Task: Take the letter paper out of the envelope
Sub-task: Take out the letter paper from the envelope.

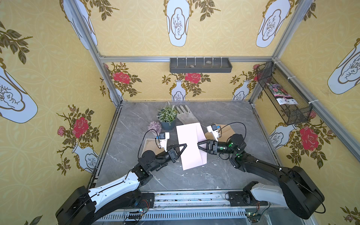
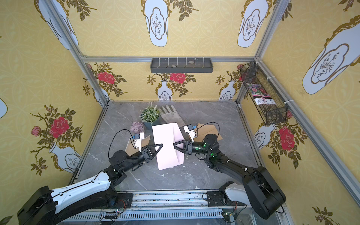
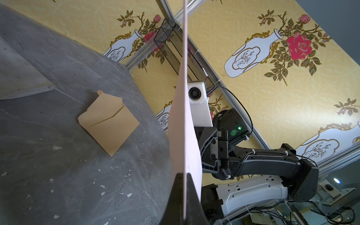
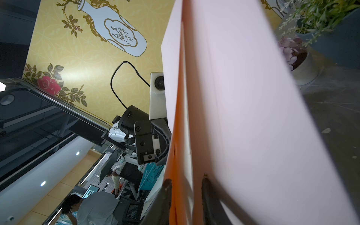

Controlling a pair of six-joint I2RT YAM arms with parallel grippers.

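The pale pink envelope, with the letter paper (image 1: 189, 136) (image 2: 165, 136) still inside, hangs above the grey table between both grippers. My left gripper (image 1: 185, 145) (image 3: 183, 174) is shut on its near-left edge; the envelope runs edge-on between the fingers in the left wrist view. My right gripper (image 1: 199, 145) (image 4: 186, 181) is at the opposite edge, fingers a little apart, with layers of the envelope's open mouth and the letter paper (image 4: 243, 97) between them. The tan envelope (image 1: 224, 132) (image 3: 109, 122) lies flat on the table behind the right gripper, flap open, apart from the pink one.
A potted plant (image 1: 167, 115), a small purple flower pot (image 1: 154, 126) and a grey glove (image 1: 186, 115) sit behind the pink envelope. A tan flat piece (image 1: 149, 145) lies under the left arm. A mesh basket (image 1: 282, 93) hangs on the right wall, a grey shelf (image 1: 200, 65) at the back.
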